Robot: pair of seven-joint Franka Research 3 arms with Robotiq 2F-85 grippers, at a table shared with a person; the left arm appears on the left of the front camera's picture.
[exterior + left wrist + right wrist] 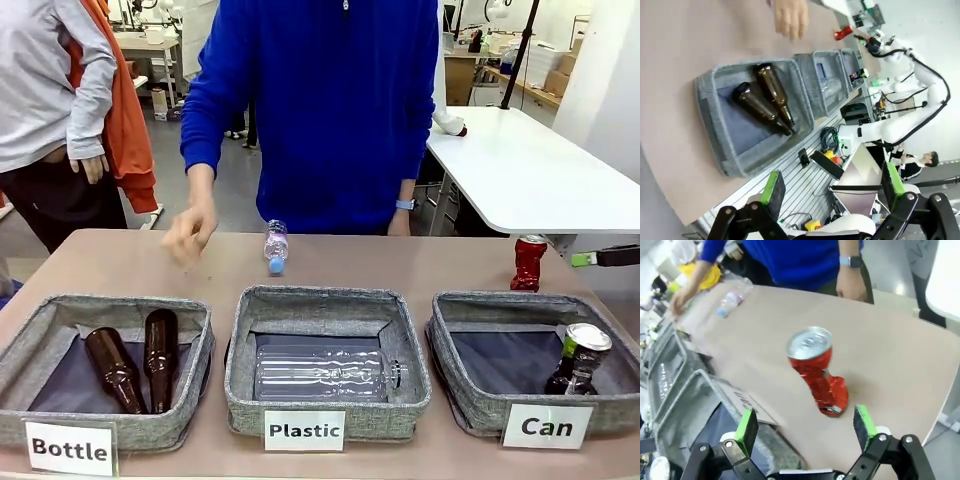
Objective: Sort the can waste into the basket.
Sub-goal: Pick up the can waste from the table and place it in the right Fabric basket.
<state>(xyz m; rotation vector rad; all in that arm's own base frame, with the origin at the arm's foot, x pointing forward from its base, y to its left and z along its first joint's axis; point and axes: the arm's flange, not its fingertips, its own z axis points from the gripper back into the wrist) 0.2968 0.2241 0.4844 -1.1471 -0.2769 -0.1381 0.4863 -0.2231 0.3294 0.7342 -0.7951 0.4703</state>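
Well, the dented red can (528, 262) stands upright on the counter (400, 265), just behind the basket (462, 398) marked Can, where the dark can (578, 360) already lies. The right fingers (746, 426) hang spread and empty close to it; the left fingers (773, 189) gape too, holding nothing. That crumpled body looks tippy to me. An off-centre squeeze could topple it, or it could slip and roll toward the edge.

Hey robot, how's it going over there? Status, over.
Left gripper open, empty. Right gripper open, facing the red can, upright on the table. Dark can already in the Can basket. Nothing between gripper and red can.
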